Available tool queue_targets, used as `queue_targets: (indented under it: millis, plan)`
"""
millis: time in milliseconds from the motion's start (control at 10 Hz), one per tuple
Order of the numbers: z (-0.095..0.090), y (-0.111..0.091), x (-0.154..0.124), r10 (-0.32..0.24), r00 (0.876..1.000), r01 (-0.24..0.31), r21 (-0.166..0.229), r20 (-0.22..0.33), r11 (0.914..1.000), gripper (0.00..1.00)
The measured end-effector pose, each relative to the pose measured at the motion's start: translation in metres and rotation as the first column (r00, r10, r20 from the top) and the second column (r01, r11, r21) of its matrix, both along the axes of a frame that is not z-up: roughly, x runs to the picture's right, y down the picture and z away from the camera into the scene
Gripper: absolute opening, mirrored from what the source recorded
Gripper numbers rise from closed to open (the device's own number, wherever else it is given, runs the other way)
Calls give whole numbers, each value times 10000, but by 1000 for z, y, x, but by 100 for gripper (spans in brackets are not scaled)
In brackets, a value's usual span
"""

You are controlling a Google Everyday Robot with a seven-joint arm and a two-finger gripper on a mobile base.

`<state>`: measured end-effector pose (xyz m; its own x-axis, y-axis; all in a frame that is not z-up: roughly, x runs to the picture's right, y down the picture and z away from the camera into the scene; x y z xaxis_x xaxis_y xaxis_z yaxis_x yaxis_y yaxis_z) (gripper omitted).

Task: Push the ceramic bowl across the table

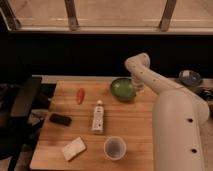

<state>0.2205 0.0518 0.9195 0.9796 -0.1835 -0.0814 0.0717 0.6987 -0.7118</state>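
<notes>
The green ceramic bowl [122, 88] sits on the far part of the light-brown wooden table [135, 125], right of centre. My gripper [137, 85] is at the bowl's right rim, low over the table and touching or very close to the bowl. The white arm comes in from the lower right and bends over the table's far right corner.
On the table lie an orange-red object [80, 95], a white bottle on its side [98, 117], a dark flat object [60, 119], a pale sponge [73, 148] and a clear plastic cup [114, 147]. A small bluish-grey bowl [190, 78] sits off to the right. A dark chair [22, 100] stands at the left.
</notes>
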Motion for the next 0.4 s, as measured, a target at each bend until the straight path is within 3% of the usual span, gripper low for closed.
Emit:
queue_targets:
  millis: [400]
  plan:
    - [-6,-1,-18,-475,9986,478,-135,221,9988,5]
